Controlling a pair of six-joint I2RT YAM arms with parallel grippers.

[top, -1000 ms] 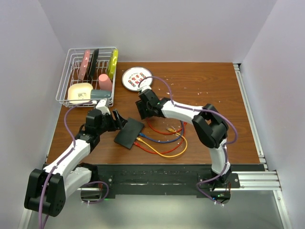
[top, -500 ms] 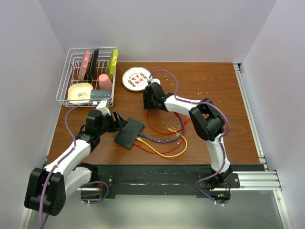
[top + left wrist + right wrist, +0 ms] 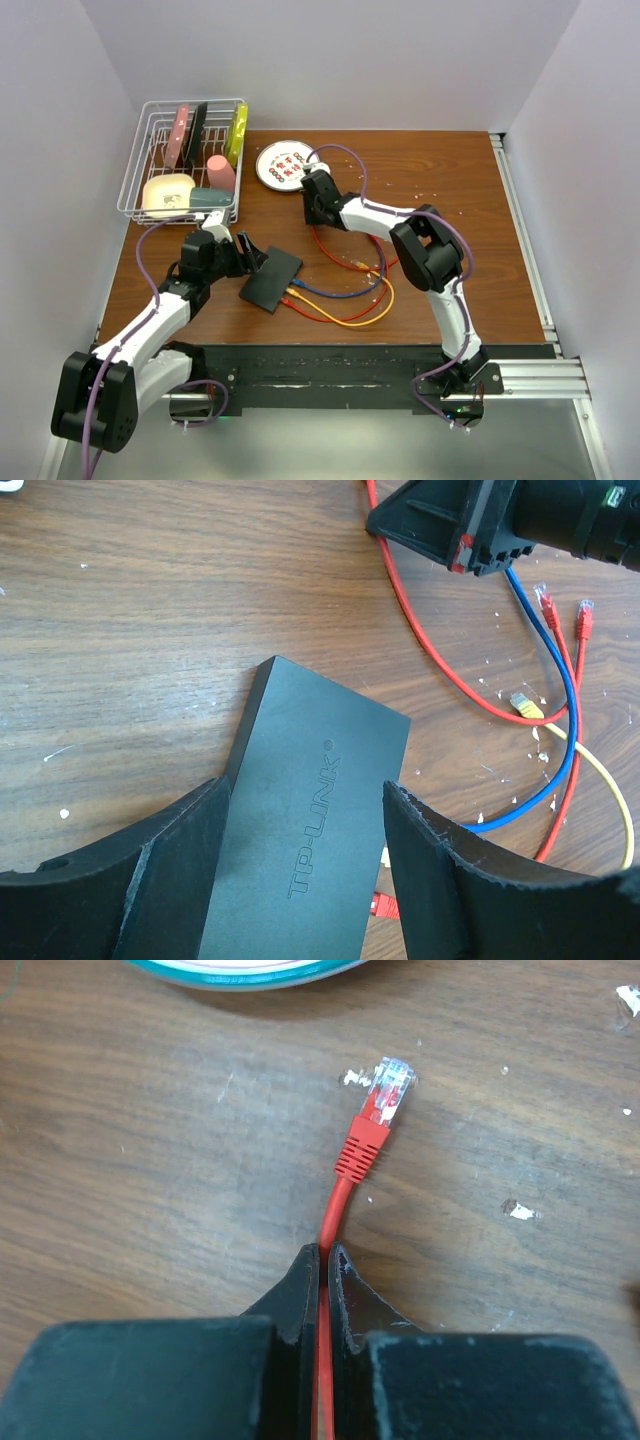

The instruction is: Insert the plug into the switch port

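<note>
The right gripper (image 3: 323, 1252) has its jaws pinched shut on a thin red network cable (image 3: 340, 1195) just behind its plug (image 3: 385, 1085), a red-booted connector with a clear plastic tip. The plug points toward the far edge of the tabletop, just short of the round white plate (image 3: 285, 165) with a teal rim. The thin matte-black rectangular switch (image 3: 271, 279) lies flat, left of the middle and nearer the near edge, well apart from the plug. The left gripper (image 3: 252, 258) has its jaws wide, hovering above the table by the switch, so it does not clamp the box. The step in hand looks like carrying the plug to the switch. It would go best if the left jaws first come down and close to steady the box. The right arm should then swing the plug round to face the port edge, where the other cables are plugged in, and push straight in with the latch tab squared up. Because the grip sits behind the boot, the tip may droop. A blue cable (image 3: 335, 295) and a yellow cable (image 3: 372, 312), both plugged into the switch, lie in the path near the near edge. The brown wood-grain table (image 3: 450, 190) is flecked with white crumbs (image 3: 520, 1210). A white wire dish rack (image 3: 196, 102) fills the far left corner, and plain pale walls enclose three sides.
</note>
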